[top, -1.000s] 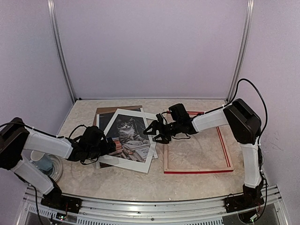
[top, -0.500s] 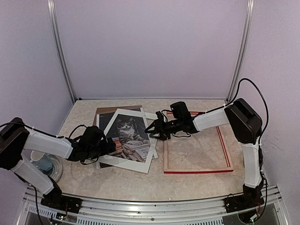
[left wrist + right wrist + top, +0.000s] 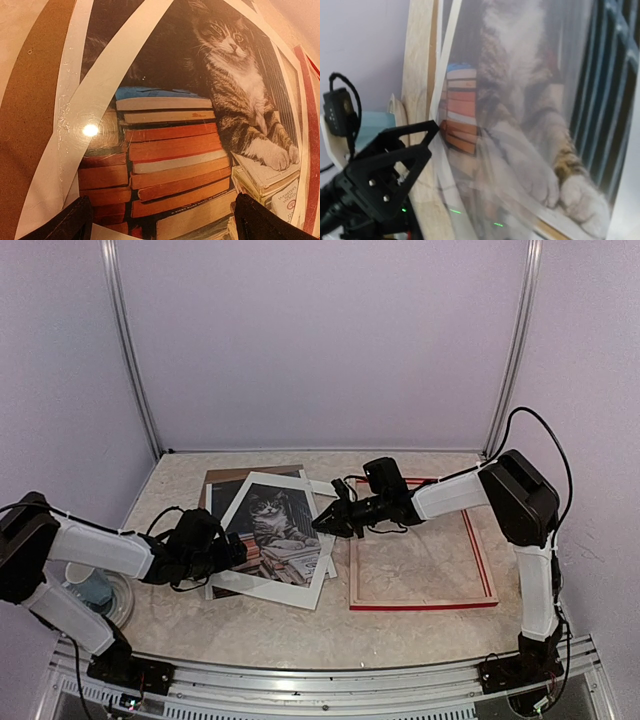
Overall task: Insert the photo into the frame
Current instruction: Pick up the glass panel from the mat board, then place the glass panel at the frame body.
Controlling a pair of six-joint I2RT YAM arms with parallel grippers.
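The photo (image 3: pixel 272 522), a tabby cat among stacked books, lies left of centre with a white mat border (image 3: pixel 300 586) tilted round it. The frame (image 3: pixel 423 604) lies back-up to its right, with red outer edges and pale wood bars. My right gripper (image 3: pixel 322 524) is at the photo's right edge, its jaws drawn to a point on the sheet. In the right wrist view my left gripper shows, beside a raised, blurred sheet edge (image 3: pixel 451 200). My left gripper (image 3: pixel 238 552) hovers open over the photo's left part, its fingertips (image 3: pixel 75 222) wide apart above the books (image 3: pixel 170 165).
A brown backing board (image 3: pixel 256 475) lies under the sheets at the back. A blue cup on a round plate (image 3: pixel 97 590) stands by the left arm's base. Metal poles (image 3: pixel 132 350) and purple walls close in the table on three sides.
The right gripper's jaws have gone from wide open to shut at the photo's right edge. The left arm and gripper have not moved.
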